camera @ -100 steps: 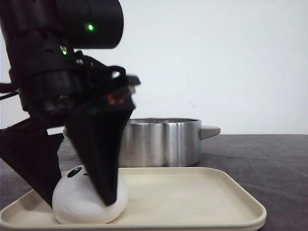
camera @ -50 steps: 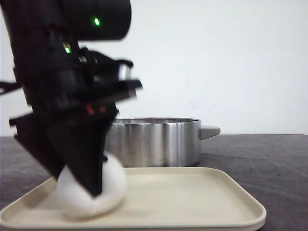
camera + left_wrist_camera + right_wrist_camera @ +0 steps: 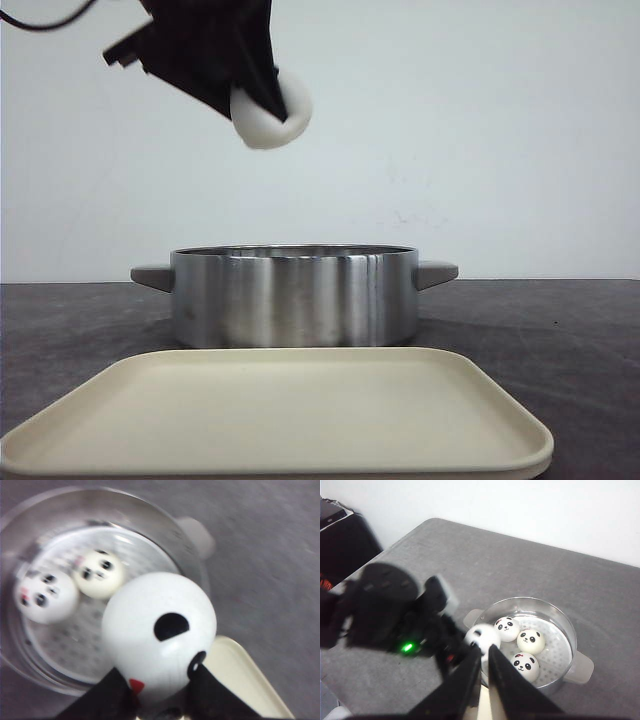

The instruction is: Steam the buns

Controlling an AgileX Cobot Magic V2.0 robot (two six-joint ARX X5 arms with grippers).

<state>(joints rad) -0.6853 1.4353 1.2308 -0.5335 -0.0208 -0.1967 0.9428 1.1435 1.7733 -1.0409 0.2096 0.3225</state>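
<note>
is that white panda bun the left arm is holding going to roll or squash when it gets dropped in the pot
The smooth white dome-shaped panda bun is rounded, so it may roll slightly on the perforated steamer plate. It probably is light, since the black left fingers carry it high over the steel pot. It looks undented, so squashing seems unlikely.

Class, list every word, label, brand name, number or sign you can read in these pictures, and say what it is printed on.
None: no readable text in any view.
The held bun and the buns in the pot carry only painted panda faces.
The steel pot and the cream tray are plain.
The left gripper shows a green light in the right wrist view, no lettering.
</note>
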